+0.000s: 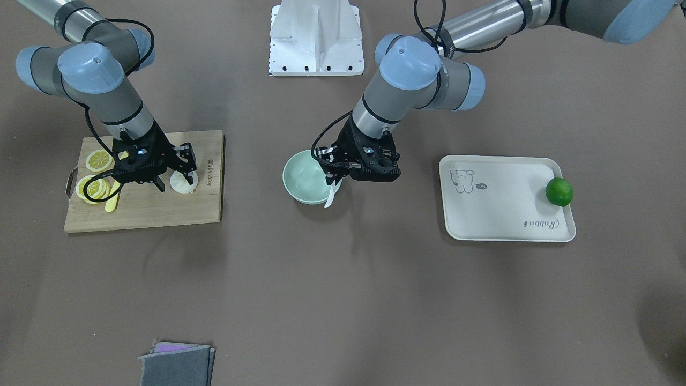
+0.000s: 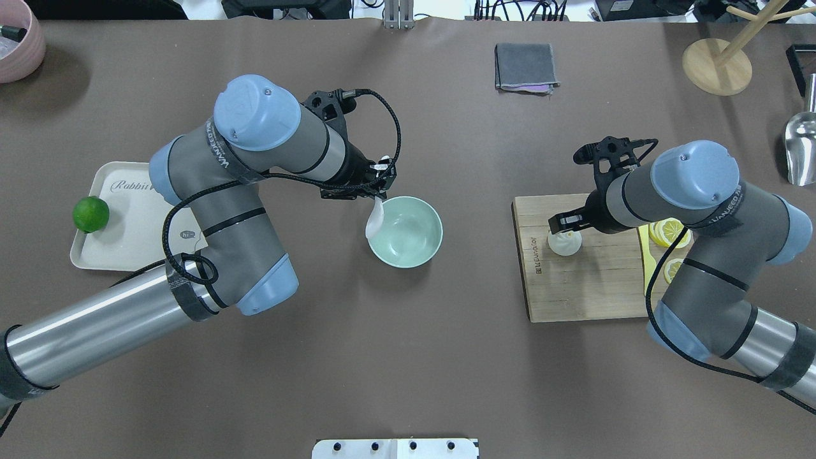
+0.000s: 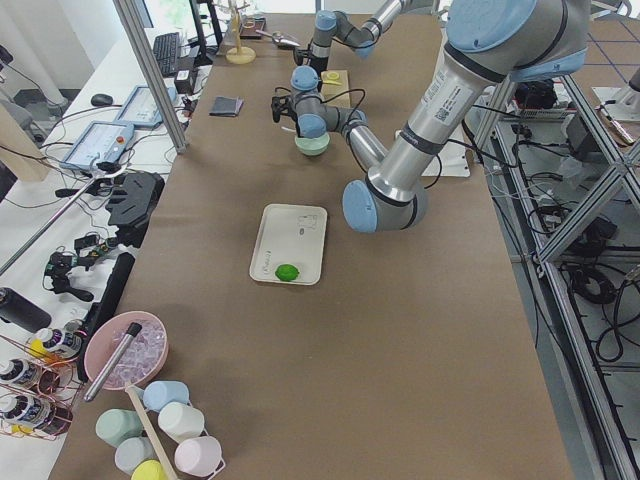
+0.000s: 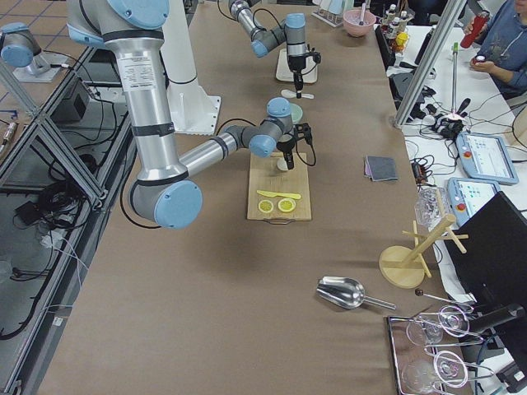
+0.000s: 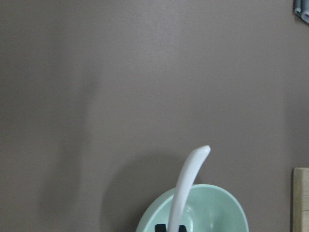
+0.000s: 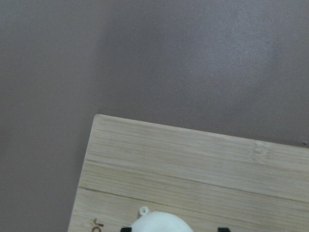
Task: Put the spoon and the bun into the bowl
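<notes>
White spoon held by its handle in the clenched left gripper, scoop hanging at the rim of the mint-green bowl at mid-table; whether spoon and rim touch cannot be told. Bun sits on the wooden cutting board, between the spread, released jaws of the right gripper. Lemon slices lie on the same board. Lime rests on the beige tray.

Left gripper tilted down, jaws pinching spoon; right gripper pointing down, jaws spread.
</notes>
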Robot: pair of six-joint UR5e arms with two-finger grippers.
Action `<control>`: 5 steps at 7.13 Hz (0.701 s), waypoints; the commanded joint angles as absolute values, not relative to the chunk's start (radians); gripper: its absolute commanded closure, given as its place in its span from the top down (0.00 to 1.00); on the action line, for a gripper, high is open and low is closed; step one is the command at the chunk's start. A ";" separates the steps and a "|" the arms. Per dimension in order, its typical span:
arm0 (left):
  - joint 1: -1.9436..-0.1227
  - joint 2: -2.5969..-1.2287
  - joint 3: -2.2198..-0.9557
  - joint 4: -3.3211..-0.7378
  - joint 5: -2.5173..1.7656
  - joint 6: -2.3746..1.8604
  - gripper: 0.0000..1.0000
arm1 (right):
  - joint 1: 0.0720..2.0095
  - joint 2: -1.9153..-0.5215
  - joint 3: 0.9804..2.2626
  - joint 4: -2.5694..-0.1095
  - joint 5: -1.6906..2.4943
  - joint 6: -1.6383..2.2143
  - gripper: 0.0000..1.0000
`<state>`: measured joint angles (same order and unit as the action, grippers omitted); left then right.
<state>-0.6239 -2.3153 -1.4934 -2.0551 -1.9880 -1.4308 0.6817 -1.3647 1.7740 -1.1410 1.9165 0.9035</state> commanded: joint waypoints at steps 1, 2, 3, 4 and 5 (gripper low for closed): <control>-0.623 -2.327 -1.476 -2.057 -1.983 -1.431 0.00 | 0.667 -1.367 1.773 -1.146 1.925 0.904 0.69; -0.623 -2.335 -1.467 -2.060 -1.983 -1.433 0.00 | 0.663 -1.367 1.779 -1.149 1.931 0.905 0.68; -0.623 -2.339 -1.453 -2.063 -1.982 -1.433 0.00 | 0.663 -1.367 1.778 -1.149 1.943 0.905 0.55; -0.623 -2.355 -1.447 -2.065 -1.945 -1.434 0.00 | 0.663 -1.367 1.778 -1.149 1.945 0.905 0.23; -0.612 -2.361 -1.440 -2.065 -1.934 -1.434 0.00 | 0.664 -1.367 1.778 -1.149 1.953 0.905 0.00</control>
